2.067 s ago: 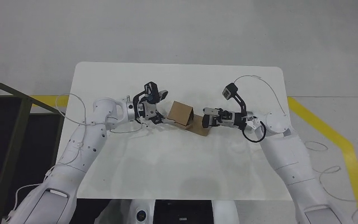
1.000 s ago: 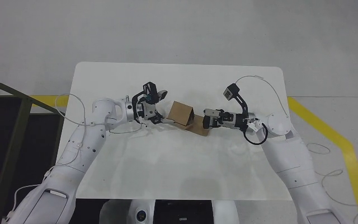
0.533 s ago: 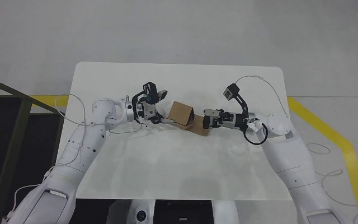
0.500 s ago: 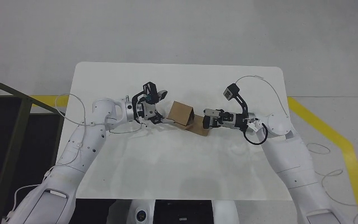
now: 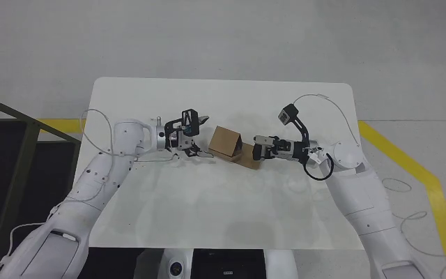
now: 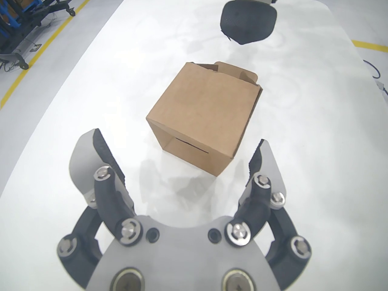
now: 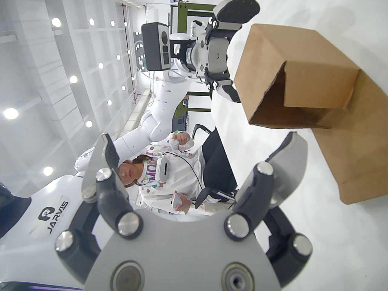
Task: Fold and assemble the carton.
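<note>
Top view has the carton [image 5: 225, 141] sitting about mid-table [image 5: 209, 209], between the left gripper [image 5: 198, 136] and the right gripper [image 5: 259, 148]. The end facing the right gripper is open, with one flap [image 7: 357, 152] lying out flat on the table. The inside is mostly shadow in the right wrist view, so I can't say how the inner flaps sit. The right gripper is spread wide and holds nothing, with its fingers well above that flap, not touching it. The left gripper is also spread wide and empty, just beside the carton's other end but not touching it. That end shows a dark slit, and whether it's fully closed is hard to make out. The far flaps are mostly hidden from the left wrist view.
</note>
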